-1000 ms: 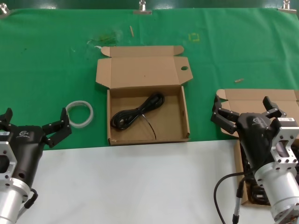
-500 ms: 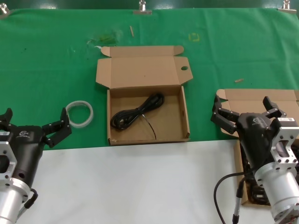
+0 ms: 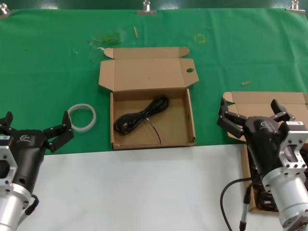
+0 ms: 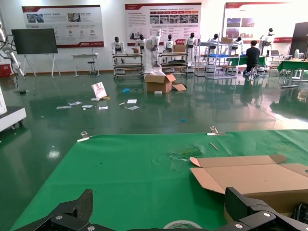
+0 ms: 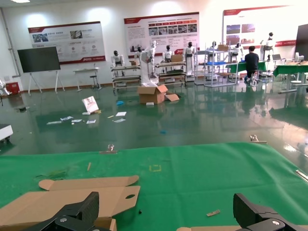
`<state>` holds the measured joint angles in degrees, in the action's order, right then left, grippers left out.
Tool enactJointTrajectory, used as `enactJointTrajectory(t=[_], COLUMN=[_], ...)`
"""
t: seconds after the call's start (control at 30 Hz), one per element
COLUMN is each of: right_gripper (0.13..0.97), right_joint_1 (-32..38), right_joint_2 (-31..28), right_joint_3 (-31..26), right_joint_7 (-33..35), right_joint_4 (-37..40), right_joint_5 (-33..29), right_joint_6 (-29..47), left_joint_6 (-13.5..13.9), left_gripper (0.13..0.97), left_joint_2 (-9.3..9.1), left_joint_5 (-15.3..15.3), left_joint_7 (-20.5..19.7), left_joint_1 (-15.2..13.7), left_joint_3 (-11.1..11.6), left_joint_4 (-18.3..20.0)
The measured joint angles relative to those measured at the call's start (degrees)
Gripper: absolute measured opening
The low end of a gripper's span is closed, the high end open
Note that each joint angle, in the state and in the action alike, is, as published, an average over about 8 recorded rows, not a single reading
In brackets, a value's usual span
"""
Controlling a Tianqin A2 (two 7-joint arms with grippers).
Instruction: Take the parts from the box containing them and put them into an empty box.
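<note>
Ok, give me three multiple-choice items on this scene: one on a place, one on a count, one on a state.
1. Where is the white tape ring?
A. inside the middle box
B. on the green cloth left of the middle box
C. on the right box

2. How many black cord bundles lie in the middle box?
A. one
B. three
C. none

3. How is the left gripper?
A. shut on the ring
B. shut on a cord
C. open, holding nothing

B: the ring lies beside the box.
A: a single bundle shows.
C: its fingers are spread apart.
</note>
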<state>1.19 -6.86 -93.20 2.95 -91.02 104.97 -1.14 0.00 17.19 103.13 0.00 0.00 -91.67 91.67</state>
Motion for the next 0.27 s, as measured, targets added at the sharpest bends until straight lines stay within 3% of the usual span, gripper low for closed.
enactJointTrajectory(t=[0.27], right_gripper=[0.966], right_joint_1=[0.0], right_joint_2=[0.0], right_joint_3=[0.0], right_joint_7=[0.0], right_joint_4=[0.0], right_joint_5=[0.0], right_joint_6=[0.0], left_joint_6=[0.0], left_gripper=[0.966], left_joint_2=[0.0], left_joint_5=[0.0], left_joint_7=[0.0], left_joint_1=[0.0], left_joint_3=[0.0], left_joint_4=[0.0])
